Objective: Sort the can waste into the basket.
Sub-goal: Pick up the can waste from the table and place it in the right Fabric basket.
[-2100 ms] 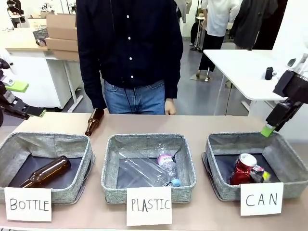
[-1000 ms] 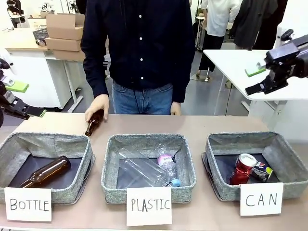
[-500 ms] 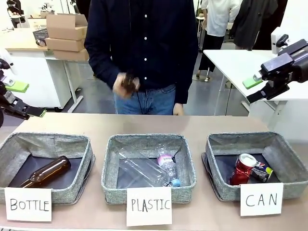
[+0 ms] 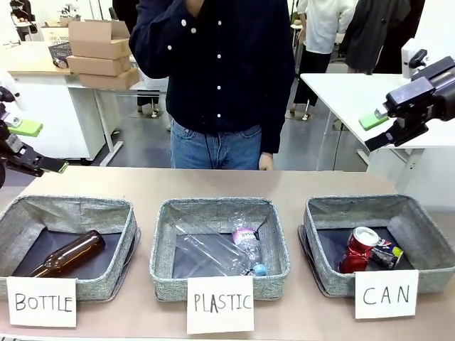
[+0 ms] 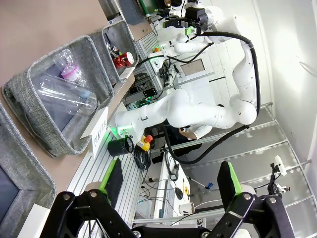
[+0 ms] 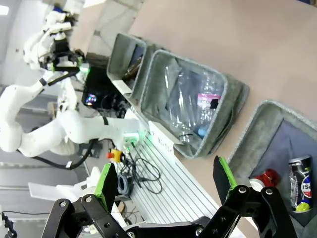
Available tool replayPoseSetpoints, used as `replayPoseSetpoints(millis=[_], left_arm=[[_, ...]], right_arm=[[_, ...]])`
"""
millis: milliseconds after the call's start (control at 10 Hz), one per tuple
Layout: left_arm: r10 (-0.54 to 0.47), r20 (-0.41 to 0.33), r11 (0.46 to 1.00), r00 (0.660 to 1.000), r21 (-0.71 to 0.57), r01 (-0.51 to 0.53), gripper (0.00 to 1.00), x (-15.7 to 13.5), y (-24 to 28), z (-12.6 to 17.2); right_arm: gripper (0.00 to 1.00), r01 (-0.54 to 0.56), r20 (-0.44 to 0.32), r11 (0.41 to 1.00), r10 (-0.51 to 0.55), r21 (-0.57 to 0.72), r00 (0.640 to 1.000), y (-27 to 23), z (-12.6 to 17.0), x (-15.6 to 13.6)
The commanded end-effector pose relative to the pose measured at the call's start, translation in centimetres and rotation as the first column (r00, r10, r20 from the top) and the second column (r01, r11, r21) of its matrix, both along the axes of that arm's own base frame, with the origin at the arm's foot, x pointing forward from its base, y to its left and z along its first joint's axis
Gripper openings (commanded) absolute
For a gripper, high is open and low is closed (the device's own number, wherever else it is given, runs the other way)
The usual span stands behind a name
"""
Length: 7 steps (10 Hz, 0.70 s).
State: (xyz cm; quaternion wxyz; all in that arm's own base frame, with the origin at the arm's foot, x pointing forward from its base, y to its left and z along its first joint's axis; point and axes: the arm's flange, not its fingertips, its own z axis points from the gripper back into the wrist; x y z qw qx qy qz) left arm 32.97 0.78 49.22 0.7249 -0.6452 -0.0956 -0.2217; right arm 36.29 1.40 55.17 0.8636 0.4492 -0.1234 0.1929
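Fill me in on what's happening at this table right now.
A sorting job looks finished. The red can and the black can lie in the basket marked CAN. A brown glass bottle sits in the BOTTLE bin, clear plastic bottles in the PLASTIC bin. The left gripper and right gripper are open, empty and raised off to the sides. A person stands at the far edge.

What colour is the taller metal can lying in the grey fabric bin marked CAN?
The taller metal can is red with a silver top, clearest in the front view.
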Motion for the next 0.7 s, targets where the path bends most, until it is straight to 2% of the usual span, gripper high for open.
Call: replayPoseSetpoints(millis=[0, 600], left_arm=[[0.006, -0.01, 1.0, 1.0, -0.002, -0.006, 1.0, -0.24, 0.03, 0.26], [0.006, -0.01, 1.0, 1.0, -0.002, -0.006, 1.0, -0.24, 0.03, 0.26]], right_arm=[[1.0, -0.012, 0.027, 1.0, 0.012, -0.007, 1.0, -0.21, -0.05, 0.12], [1.0, -0.012, 0.027, 1.0, 0.012, -0.007, 1.0, -0.21, -0.05, 0.12]])
